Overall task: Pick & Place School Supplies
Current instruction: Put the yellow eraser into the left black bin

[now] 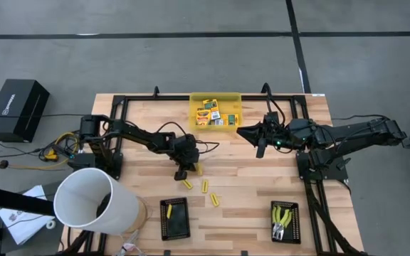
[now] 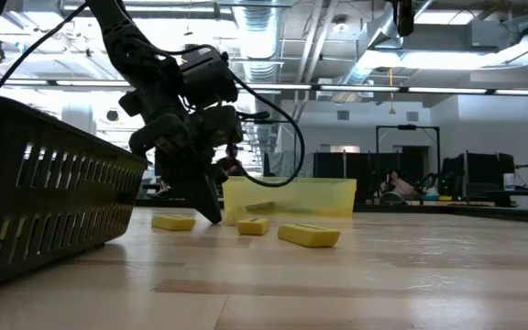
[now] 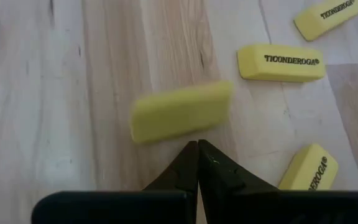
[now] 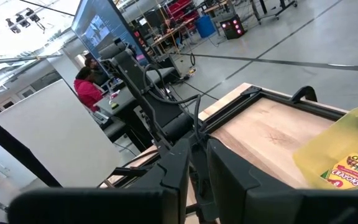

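Observation:
Several short yellow sticks printed TICONDEROGA lie flat on the wooden table: one [image 3: 182, 112] just ahead of my left gripper [image 3: 197, 147], others beside it [image 3: 281, 62] [image 3: 308, 168]. My left gripper [image 1: 182, 173] [image 2: 214, 216] is shut and points down at the tabletop. One more stick [image 1: 168, 211] lies in the left black tray [image 1: 175, 226]. Two yellow-green handled tools [image 1: 283, 217] lie in the right black tray [image 1: 295, 231]. Printed boxes [image 1: 212, 112] sit in the yellow bin [image 1: 196, 99]. My right gripper [image 1: 260, 149] [image 4: 197, 149] is slightly open and hovers right of the bin. My left gripper comes from above with shut fingers, and their tips [image 3: 191, 155] stand right at the long side [image 3: 188, 132] of the nearest yellow stick, which lies flat on the table. Whether the tips touch it, I cannot tell.
A white bucket [image 1: 95, 200] stands at the table's near left corner. A black box [image 1: 16, 107] sits on the floor to the left. Black frame rails [image 1: 119, 107] edge the table. A dark slotted wall [image 2: 44, 202] fills the low view's left. People [image 4: 89, 87] sit in the room beyond.

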Action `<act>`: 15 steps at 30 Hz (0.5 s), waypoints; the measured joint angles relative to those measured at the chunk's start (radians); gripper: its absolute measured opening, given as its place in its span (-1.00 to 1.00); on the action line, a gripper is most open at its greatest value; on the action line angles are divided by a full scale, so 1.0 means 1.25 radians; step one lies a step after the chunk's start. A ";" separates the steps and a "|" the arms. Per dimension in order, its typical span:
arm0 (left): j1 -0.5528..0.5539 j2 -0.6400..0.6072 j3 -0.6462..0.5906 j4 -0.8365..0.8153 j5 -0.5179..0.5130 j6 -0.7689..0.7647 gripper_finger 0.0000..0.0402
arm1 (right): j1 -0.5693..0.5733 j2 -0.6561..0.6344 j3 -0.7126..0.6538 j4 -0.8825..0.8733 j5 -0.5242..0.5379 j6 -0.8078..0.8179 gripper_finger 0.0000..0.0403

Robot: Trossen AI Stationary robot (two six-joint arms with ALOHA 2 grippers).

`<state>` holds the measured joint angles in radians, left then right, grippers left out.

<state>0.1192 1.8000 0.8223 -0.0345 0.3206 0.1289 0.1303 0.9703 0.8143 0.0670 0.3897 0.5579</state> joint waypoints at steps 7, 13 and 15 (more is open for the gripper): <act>0.000 0.000 0.000 0.000 -0.001 -0.005 -1.00 | 0.000 0.000 0.000 0.000 -0.020 0.006 -0.74; 0.000 -0.010 -0.002 -0.005 -0.006 -0.029 -1.00 | 0.000 0.000 0.000 0.000 -0.022 0.008 -0.74; 0.000 -0.024 -0.001 0.006 -0.005 -0.030 -1.00 | 0.000 0.000 0.000 0.000 -0.022 0.008 -0.74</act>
<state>0.1188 1.7705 0.8207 -0.0274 0.3150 0.0916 0.1303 0.9703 0.8143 0.0673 0.3626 0.5677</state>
